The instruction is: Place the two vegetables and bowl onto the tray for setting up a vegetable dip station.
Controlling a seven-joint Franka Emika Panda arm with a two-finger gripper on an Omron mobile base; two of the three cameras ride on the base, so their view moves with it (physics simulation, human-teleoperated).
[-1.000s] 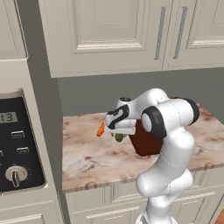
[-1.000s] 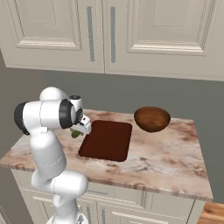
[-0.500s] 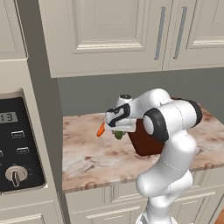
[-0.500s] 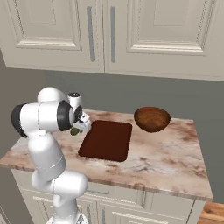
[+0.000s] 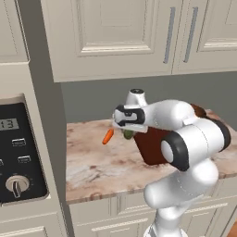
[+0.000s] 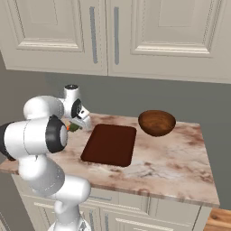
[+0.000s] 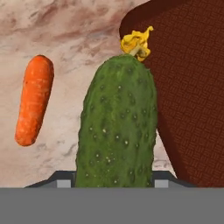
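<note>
Two vegetables sit at the tray's left end, and the coming move turns on how the cucumber lies against that tray. From the left base camera, the tool (image 5: pixel 129 130) hangs low over the counter (image 5: pixel 97 162), a sliver of green cucumber (image 5: pixel 128 134) under it, the carrot (image 5: pixel 108 136) just beside at 9 o'clock, and the dark tray (image 5: pixel 152 146) running off toward 3 o'clock behind the white arm.

From the right base camera, the tool (image 6: pixel 77 122) points down at the tray's (image 6: pixel 109 144) left edge; a bit of orange carrot (image 6: pixel 68 127) and green cucumber (image 6: pixel 74 127) peep out beneath it. The tray lies at 3 o'clock from the tool, and the wooden bowl (image 6: pixel 156 122) stands on the counter (image 6: pixel 180 158) well beyond the tray's far corner, toward 2 o'clock.

From the hand camera, the cucumber (image 7: pixel 117 127) fills the centre, its long axis running 6 to 12 o'clock, the yellow withered flower end at 12. Its lower end sits between the fingers, which appear clamped on it, though the contact itself is hidden at the frame's bottom. The carrot (image 7: pixel 34 99) lies apart at 9 o'clock, roughly parallel. The tray (image 7: pixel 188 87) occupies the 1-to-4 o'clock side, its rounded corner just beside the flower end, so a short sideways carry toward 3 o'clock looks enough.
</note>
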